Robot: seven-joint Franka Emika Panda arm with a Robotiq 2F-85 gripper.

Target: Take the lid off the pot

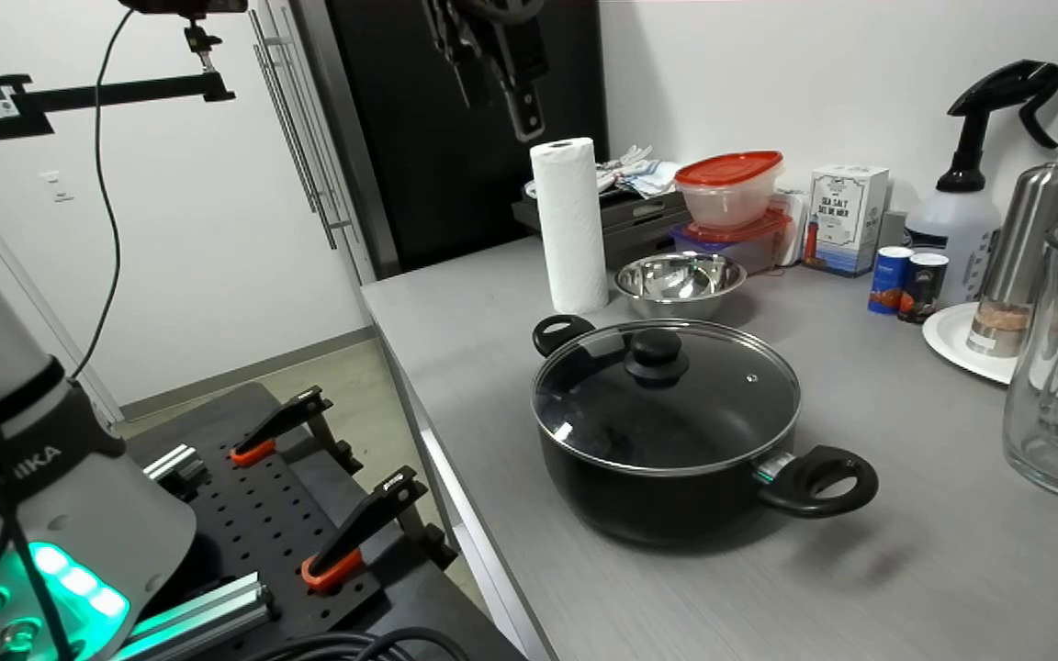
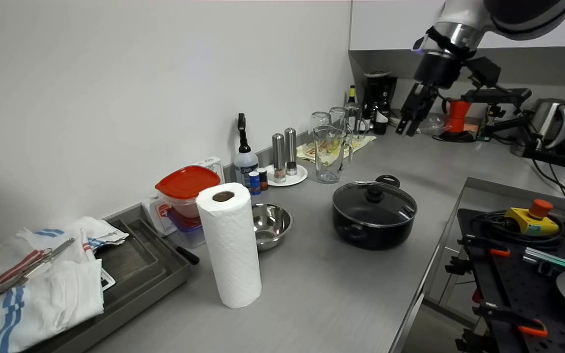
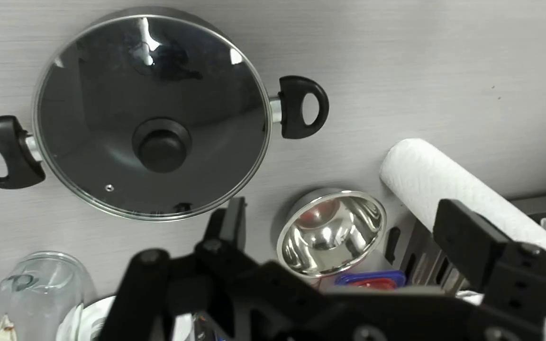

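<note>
The pot is wide and black with two loop handles and stands on the grey counter. The clear glass lid with a metal rim and a black knob sits on the pot. The pot and lid also show in an exterior view. In the wrist view the lid is at upper left, covering most of the pot. My gripper is high above the counter, apart from the lid. It also shows in an exterior view. In the wrist view the gripper has its fingers wide apart with nothing between them.
A steel bowl and a paper towel roll stand close behind the pot. A glass pitcher, pepper mills and a spray bottle stand along the wall. A grey tray holds towels and tongs.
</note>
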